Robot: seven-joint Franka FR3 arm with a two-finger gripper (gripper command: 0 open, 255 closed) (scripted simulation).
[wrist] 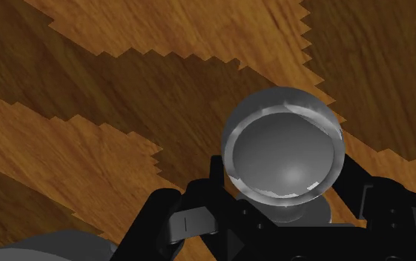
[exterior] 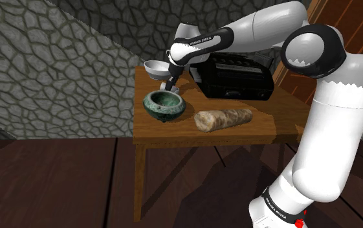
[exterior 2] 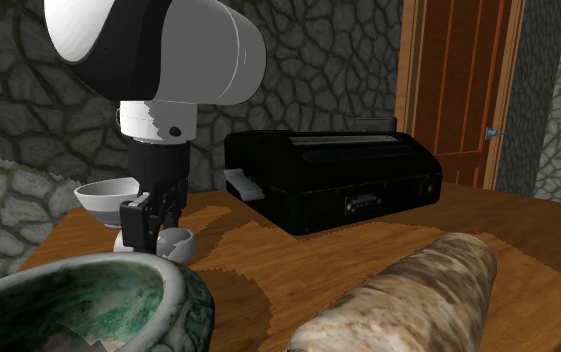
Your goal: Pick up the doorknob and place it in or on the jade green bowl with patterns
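Working low near the tabletop's far left corner, in the shoulder view: gripper (exterior: 168, 85) at the knob (wrist: 284, 152).

The knob sits right at the gripper, round face toward the wrist camera, just beside the white bowl (exterior: 153, 67). Clamped or not: cannot tell. The green bowl (exterior: 164, 114) lies near, toward the front edge from the gripper, along the same left edge. I judge the move to be a short lift and carry that way. Count: one knob, one green bowl, one white bowl, one black box (exterior: 235, 76), one loaf (exterior: 224, 119), one arm.
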